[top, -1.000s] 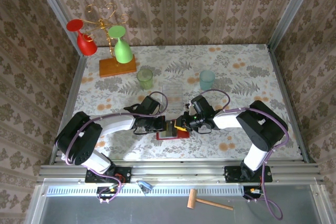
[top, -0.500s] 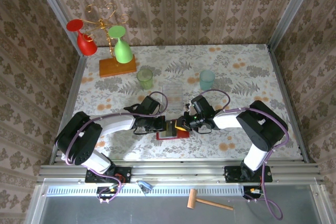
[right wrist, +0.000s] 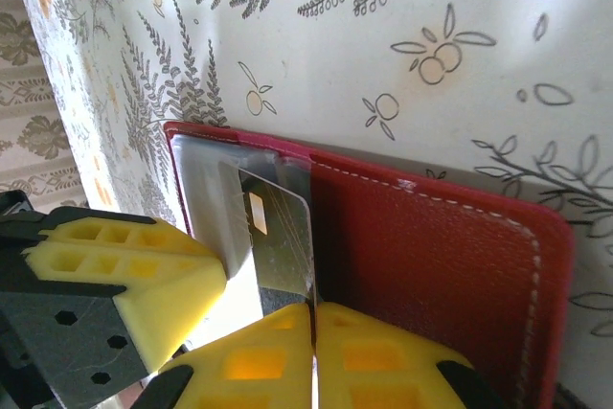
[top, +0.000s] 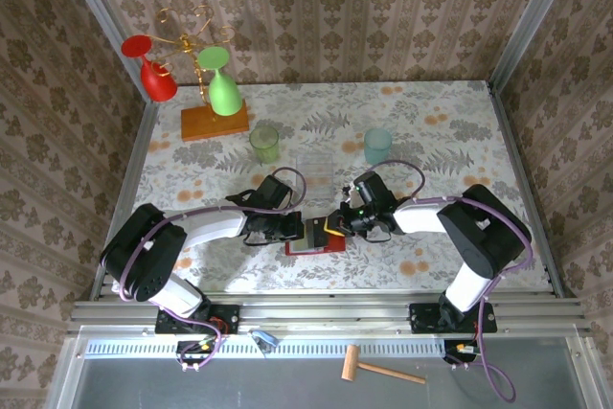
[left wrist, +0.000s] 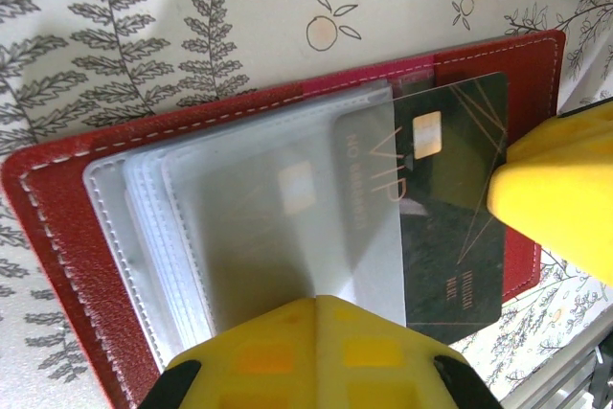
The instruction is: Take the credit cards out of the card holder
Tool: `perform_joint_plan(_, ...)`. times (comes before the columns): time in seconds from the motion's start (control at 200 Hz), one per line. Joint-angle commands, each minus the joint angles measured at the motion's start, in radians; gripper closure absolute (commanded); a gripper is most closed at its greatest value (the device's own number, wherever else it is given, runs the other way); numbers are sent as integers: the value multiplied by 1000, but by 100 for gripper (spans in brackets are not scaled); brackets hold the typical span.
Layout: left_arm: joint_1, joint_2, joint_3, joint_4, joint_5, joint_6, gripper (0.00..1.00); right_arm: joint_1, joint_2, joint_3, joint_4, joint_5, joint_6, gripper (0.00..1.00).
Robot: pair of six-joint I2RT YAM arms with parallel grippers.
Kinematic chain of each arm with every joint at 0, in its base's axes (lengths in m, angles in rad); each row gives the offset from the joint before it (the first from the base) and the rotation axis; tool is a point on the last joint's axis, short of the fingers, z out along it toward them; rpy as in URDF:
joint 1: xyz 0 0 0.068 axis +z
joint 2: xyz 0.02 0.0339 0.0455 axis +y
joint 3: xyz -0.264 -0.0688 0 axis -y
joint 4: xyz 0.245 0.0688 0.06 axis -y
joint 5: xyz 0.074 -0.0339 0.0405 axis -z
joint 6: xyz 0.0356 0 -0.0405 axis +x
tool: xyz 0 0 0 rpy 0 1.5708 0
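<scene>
The red card holder [left wrist: 57,227] lies open on the table, its clear pockets fanned out. One dark credit card [left wrist: 450,198] with a gold chip sticks halfway out of a pocket towards the right. My right gripper [right wrist: 313,308] is shut on that credit card's [right wrist: 283,237] edge, over the card holder's red cover [right wrist: 431,265]. My left gripper [left wrist: 318,302] is shut, pinching the top clear pocket sheet at its near edge. From above, the left gripper [top: 305,230] and the right gripper [top: 332,227] meet over the card holder [top: 326,245] near the table's front middle.
A clear plastic box [top: 314,168] stands just behind the grippers. A green cup [top: 264,144] and a teal cup [top: 377,146] flank it. A wooden stand [top: 215,122] with red and green glasses is at the back left. A small mallet [top: 383,368] lies below the rail.
My right gripper has closed on the dark card and shifted slightly right, drawing the card a little out of its pocket. The left gripper has stayed shut in place.
</scene>
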Motion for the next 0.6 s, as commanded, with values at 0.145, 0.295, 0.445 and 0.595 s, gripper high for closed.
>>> perform_joint_plan(0.145,-5,-7,-11,-60,-20,6,100,-32,-56,-10,-140,15,-97,93)
perform_joint_plan(0.295,-5,-8,-11,-54,-19,3,100,-36,-60,-5,-156,16,-108,93)
perform_joint_plan(0.445,-4,-9,-12,-53,-18,2,100,-36,-58,-2,-154,21,-106,93)
perform_joint_plan(0.595,-5,-9,-12,-53,-18,1,100,-34,-56,5,-166,31,-114,92)
